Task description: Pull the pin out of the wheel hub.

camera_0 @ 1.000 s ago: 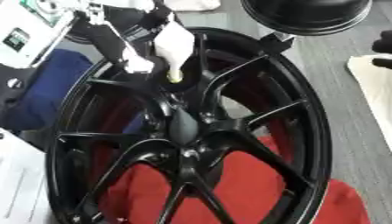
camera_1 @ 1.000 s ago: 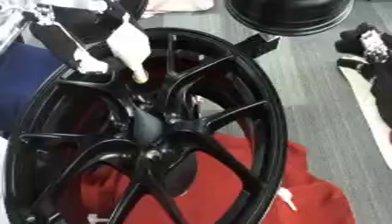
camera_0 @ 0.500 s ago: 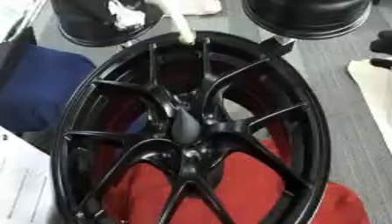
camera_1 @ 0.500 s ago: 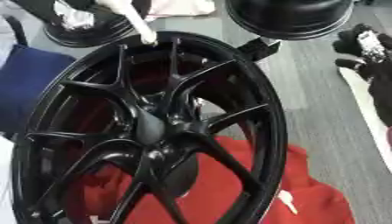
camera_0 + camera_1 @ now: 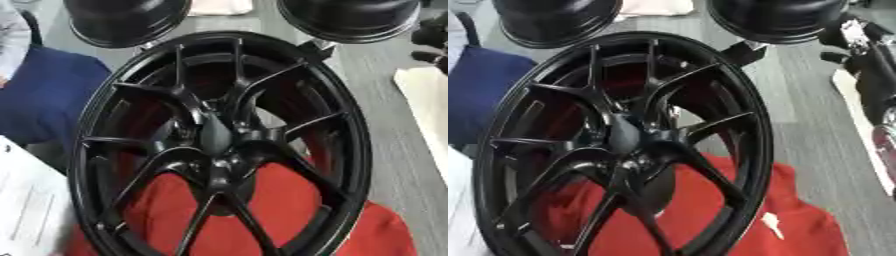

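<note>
Wheel hub (image 5: 219,145): black, multi-spoke, fills the middle of both eye views, tilted so its top rim sits toward the far side and its lower edge runs out of the bottom of the picture. Spokes meet at a dark centre boss (image 5: 214,137); I cannot make out a pin anywhere on the hub or in the bores around the centre. Seen through the spokes and under the lower half of the hub: a red cloth (image 5: 798,225), with a small white mark on it near the lower right in the right eye view. To the left of the hub, a blue cloth (image 5: 39,100), touching or just behind the rim. At the lower left corner, a white sheet (image 5: 31,210) overlapped by the rim. Beyond the top of the hub, two more black rims: one at the upper left (image 5: 127,20), one at the upper right (image 5: 350,17), the latter close to the hub's top right edge. Grey floor (image 5: 394,150) runs down the right side. My left hand: not visible in either view. My right hand: visible at the upper right edge of both views, open; I cannot tell the state of the left hand's fingers.
</note>
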{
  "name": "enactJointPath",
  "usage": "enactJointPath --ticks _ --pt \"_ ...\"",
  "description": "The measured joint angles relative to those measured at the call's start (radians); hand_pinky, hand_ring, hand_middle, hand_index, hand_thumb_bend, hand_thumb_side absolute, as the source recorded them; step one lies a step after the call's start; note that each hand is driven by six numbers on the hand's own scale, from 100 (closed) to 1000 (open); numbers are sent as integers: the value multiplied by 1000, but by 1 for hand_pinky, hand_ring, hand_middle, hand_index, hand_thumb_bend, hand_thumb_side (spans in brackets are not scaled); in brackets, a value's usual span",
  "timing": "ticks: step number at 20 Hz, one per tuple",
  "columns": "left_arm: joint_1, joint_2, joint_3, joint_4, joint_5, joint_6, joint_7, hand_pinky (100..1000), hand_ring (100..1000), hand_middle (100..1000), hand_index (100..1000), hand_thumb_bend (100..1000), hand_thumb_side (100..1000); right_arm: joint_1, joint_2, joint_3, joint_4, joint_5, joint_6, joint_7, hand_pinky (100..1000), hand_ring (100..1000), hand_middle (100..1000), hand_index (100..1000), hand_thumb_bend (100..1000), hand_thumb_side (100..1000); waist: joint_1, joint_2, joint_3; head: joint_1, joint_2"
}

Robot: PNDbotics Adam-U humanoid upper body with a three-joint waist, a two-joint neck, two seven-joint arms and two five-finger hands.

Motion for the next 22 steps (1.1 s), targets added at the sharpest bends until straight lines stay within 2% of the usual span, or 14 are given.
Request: enactJointPath --ticks 3,5,6,7,8,9,10,15,16,18,19,22 --pt "145 50 57 1 45 -25 52 714 559 393 436 100 107 7 -5 -13 0 0 -5 -13 816 836 673 726 100 681 -17 -5 17 -25 8" --pt "224 56 82 -6 69 -42 75 779 677 541 601 100 129 9 -5 -19 -1 0 -9 -21 816 835 673 725 100 679 -23 -7 22 -36 11" --pt "261 56 91 -8 75 -46 84 812 750 613 685 197 328 9 -5 -22 -1 -1 -10 -24 815 835 673 725 100 678 -26 -7 22 -40 11" --pt "294 56 98 -11 74 -48 91 841 811 705 757 320 441 9 -5 -26 -1 -2 -11 -28 815 835 673 725 100 677 -30 -7 23 -43 11" --pt "325 56 103 -16 68 -51 95 871 863 776 809 481 562 9 -5 -28 -1 -3 -12 -30 815 835 673 725 100 675 -36 -7 23 -46 11" --pt "351 56 108 -21 54 -54 100 889 886 809 844 562 621 9 -5 -31 -2 -4 -14 -32 815 835 674 725 100 673 -42 -7 24 -48 10" --pt "374 55 112 -25 33 -56 105 893 896 828 862 584 656 9 -5 -32 -3 -4 -15 -34 815 835 674 725 100 673 -47 -7 25 -48 10" --pt "433 37 137 -56 -83 -31 185 844 837 755 791 467 676 10 -5 -41 -7 -5 -18 -43 815 835 675 725 100 672 -55 -13 27 -46 3" --pt "439 32 139 -66 -92 -19 211 844 837 755 791 467 676 11 -5 -43 -7 -5 -18 -45 815 835 675 725 100 672 -57 -13 26 -46 3" --pt "445 20 141 -92 -94 3 264 818 790 688 728 321 647 15 -5 -43 -8 -5 -20 -47 815 835 674 725 100 669 -60 -14 25 -43 3" --pt "447 13 141 -112 -85 12 292 813 784 679 714 283 636 15 -5 -44 -9 -5 -20 -47 814 835 674 725 100 668 -60 -14 23 -41 3" --pt "464 -24 139 -222 -29 27 383 809 779 675 709 264 630 14 -5 -45 -13 -5 -21 -48 814 835 674 725 100 664 -61 -15 20 -37 3"
